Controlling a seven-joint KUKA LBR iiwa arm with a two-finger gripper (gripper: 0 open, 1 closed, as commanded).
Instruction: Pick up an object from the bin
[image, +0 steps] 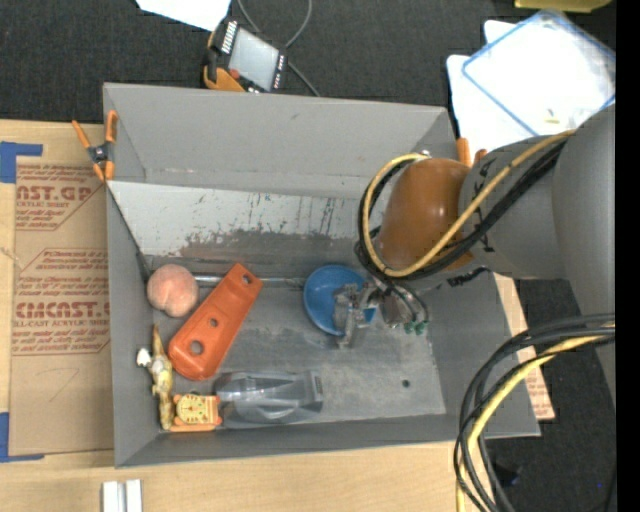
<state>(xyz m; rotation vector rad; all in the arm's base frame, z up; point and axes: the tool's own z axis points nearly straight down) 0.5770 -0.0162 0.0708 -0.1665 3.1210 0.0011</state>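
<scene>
Fingers (350, 318) sitting low at blue disc's (325, 292) 4 o'clock rim, gap impossible to tell. Disc seemingly lying on bin (400, 385) floor. Judging: grasp, lift remaining.

A round blue thing (325, 292), shaped like a shallow dish, was seen on the floor of the bin (390, 380), right of the middle, near the foot of the back wall; its right edge was hidden.

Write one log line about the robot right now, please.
gripper: down at blue round thing, bin middle | grasp: cannot tell | left of it: orange tool, pink ball
</scene>
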